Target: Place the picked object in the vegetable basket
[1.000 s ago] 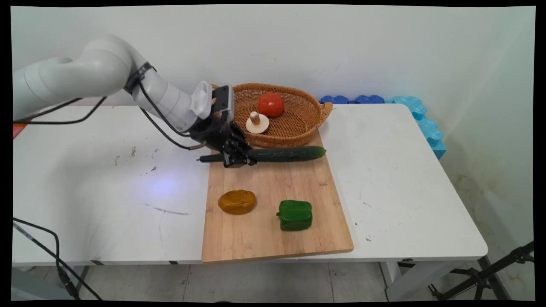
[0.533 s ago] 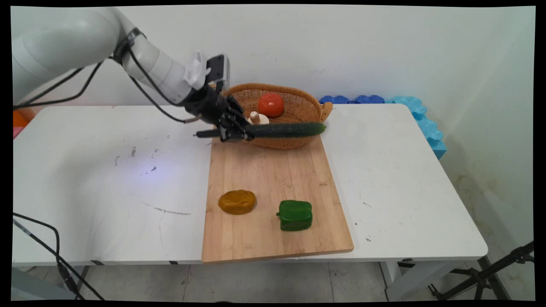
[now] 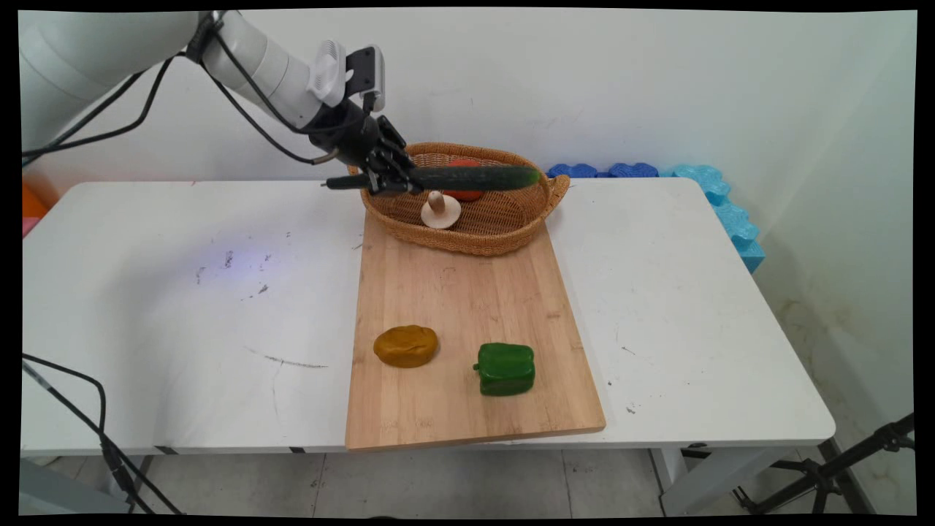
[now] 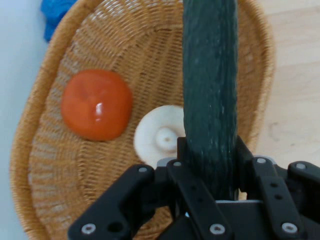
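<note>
My gripper (image 3: 394, 181) is shut on a long dark green cucumber (image 3: 475, 177), held level in the air above the wicker basket (image 3: 504, 237). In the hand view the cucumber (image 4: 210, 90) runs up from between the jaws across the basket (image 4: 45, 150). Inside the basket lie a red tomato (image 4: 96, 104) and a white mushroom (image 4: 159, 137). From the main view the tomato (image 3: 460, 194) is mostly hidden behind the cucumber, and the mushroom (image 3: 440, 210) shows below it.
A wooden cutting board (image 3: 467, 307) lies in front of the basket, carrying a brown potato (image 3: 406, 345) and a green bell pepper (image 3: 505, 369). Blue foam pieces (image 3: 701, 190) line the table's far right edge. Black cables hang at the left.
The gripper has lifted the cucumber off the board's far end and carried it up and back, over the basket.
</note>
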`<state>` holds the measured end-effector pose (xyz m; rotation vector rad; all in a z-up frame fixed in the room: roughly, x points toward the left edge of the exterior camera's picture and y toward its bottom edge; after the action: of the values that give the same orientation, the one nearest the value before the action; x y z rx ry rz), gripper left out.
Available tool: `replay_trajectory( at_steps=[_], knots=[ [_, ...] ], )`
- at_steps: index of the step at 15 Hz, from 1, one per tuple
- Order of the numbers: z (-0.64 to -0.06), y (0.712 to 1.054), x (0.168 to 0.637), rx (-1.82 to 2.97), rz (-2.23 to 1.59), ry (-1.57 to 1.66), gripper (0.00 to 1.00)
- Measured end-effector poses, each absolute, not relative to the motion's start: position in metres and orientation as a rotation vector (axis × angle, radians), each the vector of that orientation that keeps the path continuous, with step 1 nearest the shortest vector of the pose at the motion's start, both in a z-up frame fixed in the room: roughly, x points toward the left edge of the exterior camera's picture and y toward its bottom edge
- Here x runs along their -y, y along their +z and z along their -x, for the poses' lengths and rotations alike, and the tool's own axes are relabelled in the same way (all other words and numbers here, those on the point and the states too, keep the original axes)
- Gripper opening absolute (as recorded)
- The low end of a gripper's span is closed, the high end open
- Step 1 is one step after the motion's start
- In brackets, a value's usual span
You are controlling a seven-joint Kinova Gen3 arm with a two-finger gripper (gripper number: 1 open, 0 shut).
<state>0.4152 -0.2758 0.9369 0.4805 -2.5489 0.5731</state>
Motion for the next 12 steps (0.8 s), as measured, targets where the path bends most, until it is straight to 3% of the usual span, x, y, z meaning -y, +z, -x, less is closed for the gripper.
replay_trajectory(
  at_steps=[12],
  knots=[
    [-0.414, 0.911, 0.317, 2.602, -0.475, 0.631, 0.0]
  ],
)
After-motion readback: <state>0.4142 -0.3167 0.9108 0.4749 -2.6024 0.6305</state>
